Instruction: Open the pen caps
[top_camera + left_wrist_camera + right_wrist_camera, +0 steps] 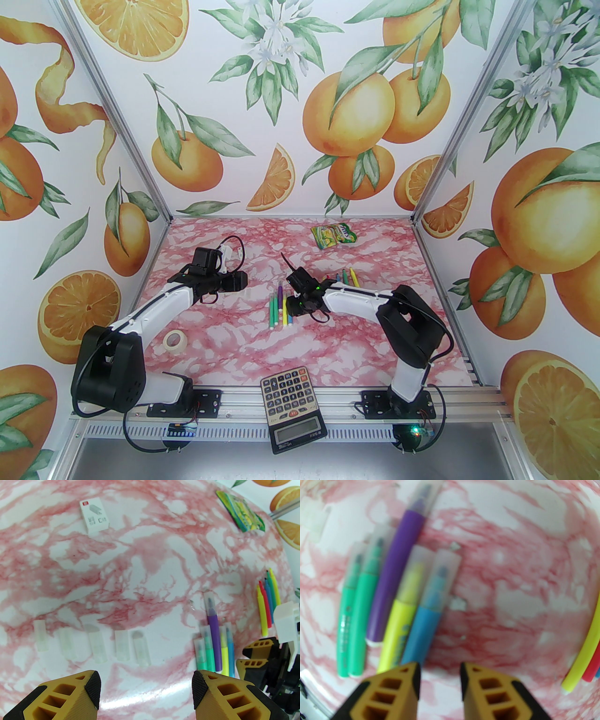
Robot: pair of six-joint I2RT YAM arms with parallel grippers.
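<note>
Five capped pens point(398, 601) lie side by side on the pink marbled table: two green, a purple, a yellow and a blue, each with its translucent pen cap point(445, 566) on. My right gripper point(440, 674) hovers just past their rear ends, beside the blue pen, open by a narrow gap with nothing in it. The same group shows in the left wrist view point(214, 644) and from above point(280, 309). Several loose clear caps point(97, 646) lie in a row ahead of my left gripper point(146, 686), which is wide open. Several uncapped pens point(267, 601) lie further right.
A white box point(94, 515) lies at the far left. A green-yellow snack packet point(333, 235) is at the back. A tape roll point(175, 339) sits near the left arm's base. A calculator point(293, 408) overhangs the front rail.
</note>
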